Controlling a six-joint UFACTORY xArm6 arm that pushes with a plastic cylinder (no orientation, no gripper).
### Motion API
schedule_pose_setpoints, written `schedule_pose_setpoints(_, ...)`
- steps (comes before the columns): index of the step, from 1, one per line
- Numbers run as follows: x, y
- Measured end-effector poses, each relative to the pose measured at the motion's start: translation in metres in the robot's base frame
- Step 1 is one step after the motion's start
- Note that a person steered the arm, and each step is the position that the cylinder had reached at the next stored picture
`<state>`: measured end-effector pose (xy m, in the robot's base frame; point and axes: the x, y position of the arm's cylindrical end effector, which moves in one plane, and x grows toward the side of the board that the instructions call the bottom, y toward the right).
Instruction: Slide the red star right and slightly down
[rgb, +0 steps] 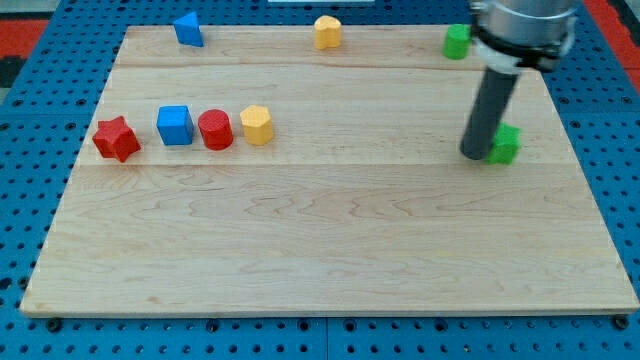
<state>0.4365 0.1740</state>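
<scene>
The red star (116, 138) lies at the view's left side of the wooden board (330, 250). To its right stand, in a row, a blue cube (175, 125), a red cylinder (215, 130) and a yellow block (257, 124). My tip (474, 154) is far off at the view's right, touching or just beside the left of a green block (505, 144). The dark rod rises from it to the arm at the view's top right.
A blue triangular block (188, 29), a yellow block (327, 32) and a second green block (457, 41) sit along the board's top edge. A blue pegboard (30, 200) surrounds the board.
</scene>
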Motion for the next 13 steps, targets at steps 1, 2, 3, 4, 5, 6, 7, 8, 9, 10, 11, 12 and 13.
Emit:
schedule_pose_setpoints(1, 0.061, -0.123)
schedule_pose_setpoints(2, 0.088, -0.278)
schedule_pose_setpoints(3, 0.080, -0.421)
schedule_pose_setpoints(4, 0.054, -0.478)
schedule_pose_setpoints(5, 0.005, -0.476)
schedule_pose_setpoints(6, -0.040, -0.466)
schedule_pose_setpoints(7, -0.054, -0.406)
schedule_pose_setpoints(8, -0.007, -0.364)
schedule_pose_setpoints(9, 0.000, -0.364)
schedule_pose_setpoints(10, -0.017, -0.403)
schedule_pose_setpoints(11, 0.000, -0.434)
schedule_pose_setpoints(12, 0.045, -0.400)
schedule_pose_setpoints(13, 0.048, -0.306)
